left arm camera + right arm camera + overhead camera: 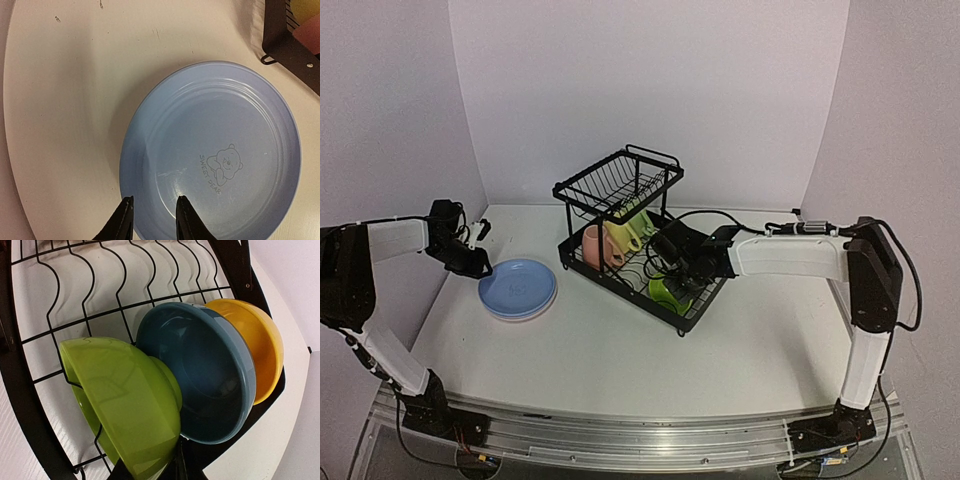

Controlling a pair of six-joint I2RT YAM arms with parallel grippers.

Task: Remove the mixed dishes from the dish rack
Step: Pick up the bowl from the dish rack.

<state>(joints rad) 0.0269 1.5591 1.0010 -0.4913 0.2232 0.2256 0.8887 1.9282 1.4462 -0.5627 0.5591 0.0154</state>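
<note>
On the near-left part of the white table (620, 360) the blue plate (517, 288) lies flat, face up, out of the rack. The bear print on it reads "SWEET BEAR". The left gripper (154, 220) hangs over the plate's left rim with its fingers (122, 222) spread apart and nothing between them. One finger is above the rim and the other above the plate's inner face.

Farther in and to the right stands the dish rack (620, 294). Its long axis runs on a slant from near-right to far-left. At its near-right end three bowls stand on edge in the wire slots, one behind another: the green bowl (125, 400) first, then the blue bowl (200, 375), then the yellow bowl (255, 345). The right gripper (678, 275) reaches into this lower tray from the right. In the right wrist view its dark fingers sit on either side of the green bowl's lower rim. Whether they pinch the rim or only straddle it cannot be told.

Toward the rack's far-left end three mugs sit side by side in the lower tray: the pink mug (592, 246), the yellow mug (620, 237) and the pale-green mug (642, 222). Above them is the raised upper basket (620, 178).
</note>
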